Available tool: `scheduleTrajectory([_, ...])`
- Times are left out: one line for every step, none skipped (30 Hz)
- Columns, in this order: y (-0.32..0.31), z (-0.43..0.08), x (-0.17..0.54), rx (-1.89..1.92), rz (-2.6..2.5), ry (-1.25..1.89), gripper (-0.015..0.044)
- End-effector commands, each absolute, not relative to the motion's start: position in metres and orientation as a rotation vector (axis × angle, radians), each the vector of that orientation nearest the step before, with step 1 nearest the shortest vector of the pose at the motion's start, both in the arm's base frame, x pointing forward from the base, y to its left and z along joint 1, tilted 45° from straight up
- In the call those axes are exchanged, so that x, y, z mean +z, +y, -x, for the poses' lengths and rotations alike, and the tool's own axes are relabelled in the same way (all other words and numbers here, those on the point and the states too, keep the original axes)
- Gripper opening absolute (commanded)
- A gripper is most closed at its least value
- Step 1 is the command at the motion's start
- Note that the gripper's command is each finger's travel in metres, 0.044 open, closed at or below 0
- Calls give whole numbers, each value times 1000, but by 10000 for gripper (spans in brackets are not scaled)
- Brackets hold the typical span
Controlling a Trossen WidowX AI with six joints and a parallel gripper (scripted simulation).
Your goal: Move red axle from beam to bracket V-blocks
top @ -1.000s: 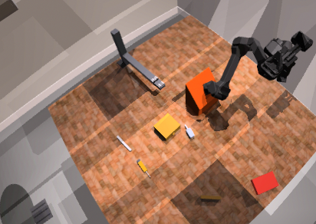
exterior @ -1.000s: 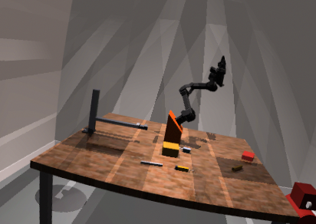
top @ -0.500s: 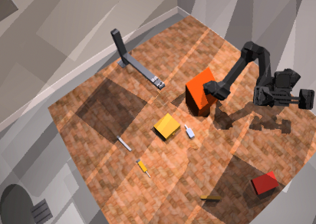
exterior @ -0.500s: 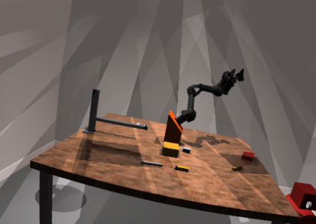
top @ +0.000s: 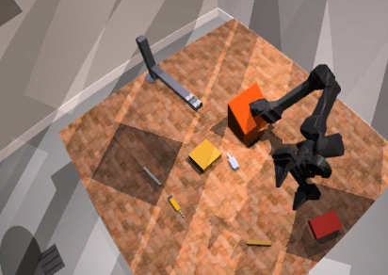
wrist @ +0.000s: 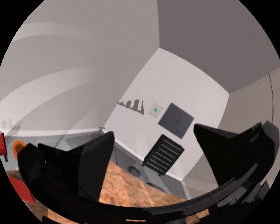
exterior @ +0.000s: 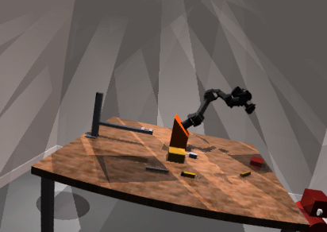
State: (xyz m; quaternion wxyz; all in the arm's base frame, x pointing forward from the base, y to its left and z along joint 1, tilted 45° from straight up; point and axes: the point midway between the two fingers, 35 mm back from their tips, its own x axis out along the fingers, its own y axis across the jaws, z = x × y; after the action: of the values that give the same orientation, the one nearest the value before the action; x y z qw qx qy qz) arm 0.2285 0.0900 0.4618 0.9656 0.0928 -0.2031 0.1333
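Reaching out from an orange block (top: 242,110) (exterior: 179,134) with the arm (top: 292,96) (exterior: 204,106) bent, and holding nothing between widely spread jaws (top: 286,197) (exterior: 251,108), high above the counter (top: 212,223) (exterior: 131,184) (wrist: 126,185). Cannot make out the red axle, so cannot tell where it lies. Standing upright toward the far side from the arm, a dark post (top: 146,54) (exterior: 97,113), with a long bar (top: 174,87) (exterior: 123,126) running out sideways and small pale blocks (top: 193,100) (exterior: 146,129) near its free end. Lying near the orange block, a yellow block (top: 205,154) (exterior: 176,154); farther off, a grey rod (top: 152,176) (exterior: 156,170) and a yellow-handled tool (top: 174,204) (exterior: 188,174). Resting well apart from those, a red block (top: 325,224) (exterior: 256,161) (wrist: 22,189).
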Motion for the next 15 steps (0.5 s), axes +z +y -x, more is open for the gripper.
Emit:
scheduleTrajectory([115,-266,405,323,96,-220,440])
scheduleTrajectory([120,-273,389,342,163,-172,440])
scheduleTrajectory([124,-280,374,364,227,-124,440])
scheduleTrajectory([128,-286,358,388,289,-76,440])
scheduleTrajectory([130,-292,341,407,348,-24,440])
scheduleTrajectory([131,-297,324,428,402,26,440])
scheduleTrajectory([133,-301,308,461,457,74,440])
scheduleTrajectory([134,-304,291,496,508,122,440])
scheduleTrajectory([135,-305,273,530,536,179,440])
scheduleTrajectory([135,-306,259,563,574,218,440])
scheduleTrajectory([136,-306,243,604,615,261,440])
scheduleTrajectory([136,-305,227,650,654,307,440])
scheduleTrajectory([136,-303,209,701,692,354,440])
scheduleTrajectory([135,-301,193,756,724,399,440])
scheduleTrajectory([134,-296,175,817,753,445,440])
